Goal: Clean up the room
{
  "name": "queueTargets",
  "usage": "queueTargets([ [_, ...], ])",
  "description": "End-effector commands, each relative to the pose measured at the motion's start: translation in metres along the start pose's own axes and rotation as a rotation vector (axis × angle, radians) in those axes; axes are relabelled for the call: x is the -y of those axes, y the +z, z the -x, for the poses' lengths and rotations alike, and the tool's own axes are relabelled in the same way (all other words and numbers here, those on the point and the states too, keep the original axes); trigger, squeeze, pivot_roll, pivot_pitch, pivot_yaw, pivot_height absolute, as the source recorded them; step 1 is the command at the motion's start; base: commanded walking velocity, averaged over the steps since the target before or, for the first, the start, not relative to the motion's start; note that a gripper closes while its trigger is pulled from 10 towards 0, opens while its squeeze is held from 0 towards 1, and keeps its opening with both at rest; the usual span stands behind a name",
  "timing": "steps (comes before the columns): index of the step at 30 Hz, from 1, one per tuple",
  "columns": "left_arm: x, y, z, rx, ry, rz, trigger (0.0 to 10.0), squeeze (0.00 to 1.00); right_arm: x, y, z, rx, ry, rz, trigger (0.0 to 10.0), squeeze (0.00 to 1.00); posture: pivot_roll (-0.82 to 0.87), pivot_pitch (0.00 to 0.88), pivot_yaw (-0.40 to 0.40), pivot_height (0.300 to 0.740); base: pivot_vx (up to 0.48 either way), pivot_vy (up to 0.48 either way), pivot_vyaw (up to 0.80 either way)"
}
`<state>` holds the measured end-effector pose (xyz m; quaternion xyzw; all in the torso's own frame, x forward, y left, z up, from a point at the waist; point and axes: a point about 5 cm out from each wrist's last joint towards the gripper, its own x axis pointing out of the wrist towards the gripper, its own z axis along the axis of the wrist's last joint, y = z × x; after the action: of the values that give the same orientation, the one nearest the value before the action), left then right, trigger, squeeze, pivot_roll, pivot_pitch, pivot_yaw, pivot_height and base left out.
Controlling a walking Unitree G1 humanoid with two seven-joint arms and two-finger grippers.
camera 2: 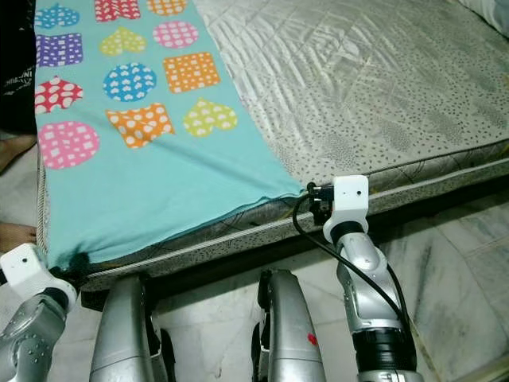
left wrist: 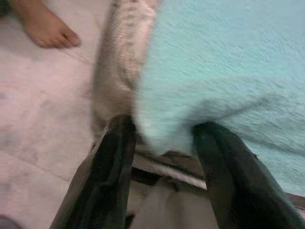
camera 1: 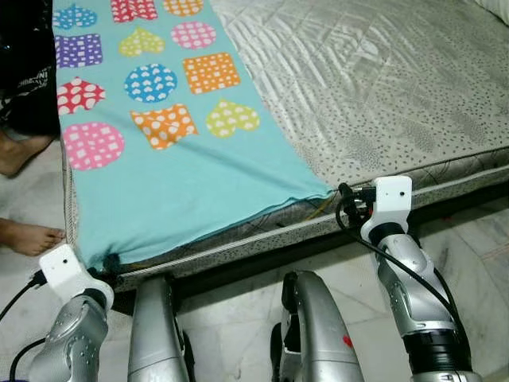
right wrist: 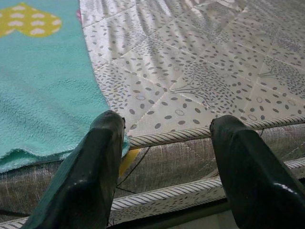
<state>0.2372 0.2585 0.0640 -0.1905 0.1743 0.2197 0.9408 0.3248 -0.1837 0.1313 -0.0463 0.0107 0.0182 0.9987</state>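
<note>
A turquoise blanket [camera 1: 171, 183] printed with coloured hearts, circles and squares lies flat over the left part of a grey patterned mattress [camera 1: 382, 87]. My left gripper [left wrist: 164, 126] is at the blanket's near left corner, open, and that corner [left wrist: 167, 129] hangs between its two fingers. My right gripper [right wrist: 169, 121] is open at the mattress edge by the blanket's near right corner [camera 1: 318, 191]. The blanket's hem [right wrist: 62, 148] touches one finger [right wrist: 102, 143]; bare mattress lies between the fingers.
A person's bare feet [camera 1: 28, 235] stand on the pale marble floor [camera 1: 477, 247] just left of the bed. A dark gap runs under the bed frame. My own silver legs [camera 1: 318, 326] stand close to the bed's front edge.
</note>
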Motion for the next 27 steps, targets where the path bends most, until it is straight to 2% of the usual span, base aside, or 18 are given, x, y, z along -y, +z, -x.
queueTargets([
  [1,-0.014,-0.002,0.006,0.002,0.056,0.004,0.0,0.0,0.003,-0.005,0.002,-0.022,-0.014,0.012,10.0,0.0,0.09,0.223,-0.067,0.534,0.0,0.0,0.0],
  [12,-0.036,0.004,0.011,0.032,0.124,-0.016,0.0,0.0,0.001,-0.006,-0.002,-0.024,-0.008,0.014,10.0,0.0,0.1,0.221,-0.071,0.534,0.0,0.0,0.0],
  [15,-0.034,0.005,0.01,0.041,0.105,-0.005,0.0,0.0,0.0,-0.007,-0.002,-0.025,-0.007,0.015,10.0,0.0,0.1,0.22,-0.072,0.534,0.0,0.0,0.0],
  [16,-0.028,0.006,0.009,0.048,0.069,-0.002,0.0,0.0,0.0,-0.007,-0.002,-0.026,-0.005,0.017,10.0,0.0,0.1,0.22,-0.072,0.534,0.0,0.0,0.0],
  [17,-0.022,0.005,0.008,0.044,0.047,-0.011,9.0,0.0,0.0,-0.007,-0.002,-0.025,-0.004,0.018,10.0,0.0,0.1,0.22,-0.072,0.534,0.0,0.0,0.0],
  [18,-0.022,0.005,0.008,0.044,0.047,-0.011,9.0,0.0,0.0,-0.007,-0.002,-0.025,-0.004,0.018,10.0,0.0,0.1,0.22,-0.072,0.534,0.0,0.0,0.0],
  [19,-0.017,0.004,0.009,0.038,0.024,-0.009,10.0,0.0,0.0,-0.007,-0.002,-0.024,-0.003,0.019,10.0,0.0,0.1,0.217,-0.072,0.534,0.0,0.0,0.0],
  [20,-0.013,0.002,0.009,0.032,0.007,0.008,10.0,0.0,0.0,-0.007,-0.003,-0.024,-0.002,0.02,10.0,0.0,0.1,0.217,-0.072,0.534,0.0,0.0,0.0],
  [21,-0.008,0.0,0.011,0.027,-0.005,0.003,10.0,0.8,0.0,-0.006,-0.003,-0.022,-0.003,0.021,10.0,0.0,0.1,0.217,-0.072,0.534,0.0,0.0,0.0],
  [22,-0.007,0.0,0.012,0.026,-0.008,0.0,10.0,0.8,0.001,-0.006,-0.003,-0.022,-0.003,0.022,10.0,0.0,0.1,0.217,-0.072,0.534,0.0,0.0,0.0],
  [23,-0.006,-0.001,0.013,0.025,-0.012,-0.005,10.0,0.93,0.001,-0.006,-0.004,-0.021,-0.004,0.022,10.0,0.0,0.1,0.217,-0.072,0.534,0.0,0.0,0.0],
  [24,-0.003,-0.003,0.014,0.016,-0.04,0.002,10.0,1.0,0.001,-0.006,-0.004,-0.02,-0.004,0.023,10.0,0.0,0.1,0.217,-0.069,0.534,0.0,0.0,0.0],
  [27,0.002,-0.005,0.019,0.009,-0.071,-0.01,10.0,1.0,0.0,-0.006,-0.004,-0.018,-0.003,0.024,10.0,0.0,0.1,0.217,-0.069,0.534,0.0,0.0,0.0],
])
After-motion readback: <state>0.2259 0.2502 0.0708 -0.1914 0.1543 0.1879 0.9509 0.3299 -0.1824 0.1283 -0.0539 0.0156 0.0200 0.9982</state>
